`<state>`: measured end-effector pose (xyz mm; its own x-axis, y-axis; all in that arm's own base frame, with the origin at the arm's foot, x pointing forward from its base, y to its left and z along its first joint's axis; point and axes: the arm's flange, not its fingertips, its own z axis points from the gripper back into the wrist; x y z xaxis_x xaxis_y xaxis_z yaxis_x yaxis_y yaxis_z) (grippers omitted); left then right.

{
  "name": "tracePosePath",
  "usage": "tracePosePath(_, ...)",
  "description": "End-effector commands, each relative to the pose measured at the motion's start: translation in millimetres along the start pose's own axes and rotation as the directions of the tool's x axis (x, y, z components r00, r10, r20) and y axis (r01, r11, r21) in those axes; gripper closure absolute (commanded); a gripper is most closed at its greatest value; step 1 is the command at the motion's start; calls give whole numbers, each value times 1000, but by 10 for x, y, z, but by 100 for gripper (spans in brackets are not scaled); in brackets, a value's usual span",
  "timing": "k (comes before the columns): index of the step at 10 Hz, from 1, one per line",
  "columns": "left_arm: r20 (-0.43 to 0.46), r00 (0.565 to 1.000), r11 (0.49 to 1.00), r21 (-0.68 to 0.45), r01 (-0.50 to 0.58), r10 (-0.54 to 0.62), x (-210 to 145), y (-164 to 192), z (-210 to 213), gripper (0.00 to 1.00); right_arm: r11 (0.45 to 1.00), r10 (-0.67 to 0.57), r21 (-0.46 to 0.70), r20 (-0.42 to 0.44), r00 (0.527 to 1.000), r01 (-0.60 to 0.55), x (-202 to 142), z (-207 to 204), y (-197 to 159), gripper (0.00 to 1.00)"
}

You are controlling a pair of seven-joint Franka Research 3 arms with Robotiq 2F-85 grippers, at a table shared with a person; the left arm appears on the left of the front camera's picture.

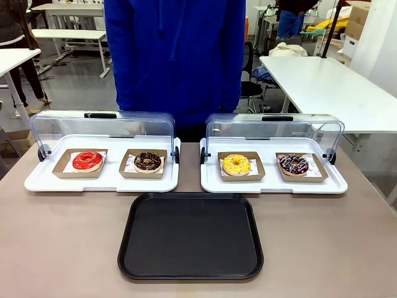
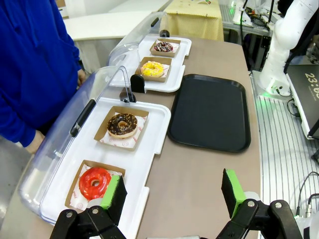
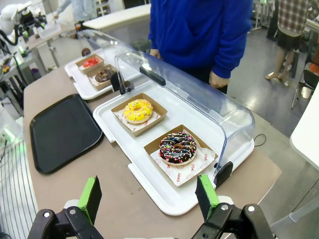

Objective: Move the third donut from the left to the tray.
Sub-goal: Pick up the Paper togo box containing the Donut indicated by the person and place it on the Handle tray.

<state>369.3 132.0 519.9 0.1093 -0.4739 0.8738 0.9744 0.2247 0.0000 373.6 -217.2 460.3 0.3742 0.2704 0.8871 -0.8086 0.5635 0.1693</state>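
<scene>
Third donut (image 1: 236, 164), yellow icing, sits in cardboard holder (image 1: 256, 174) on right display tray (image 1: 214, 184), lid (image 1: 273, 129) tipped back, so reach looks open. Black tray (image 1: 191, 236) lies bare on table (image 1: 62, 236), just nearer. Left gripper (image 2: 173, 191) and right gripper (image 3: 148, 195) hover, fingers spread wide, nothing held

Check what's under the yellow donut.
The yellow donut sits on white paper in a brown cardboard holder on a white display tray. The holder's floor beneath it is covered.
</scene>
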Motion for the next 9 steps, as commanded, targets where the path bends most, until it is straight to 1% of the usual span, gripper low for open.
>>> tracePosePath(1, -2, 1000, 1000, -6, 11, -11, 16, -7, 18, 0, 1000, 5, 0, 31, 1000, -5, 28, -11, -21, 0)
tracePosePath(9, -2, 1000, 1000, -6, 11, -11, 16, -7, 18, 0, 1000, 5, 0, 31, 1000, -5, 28, -11, -21, 0)
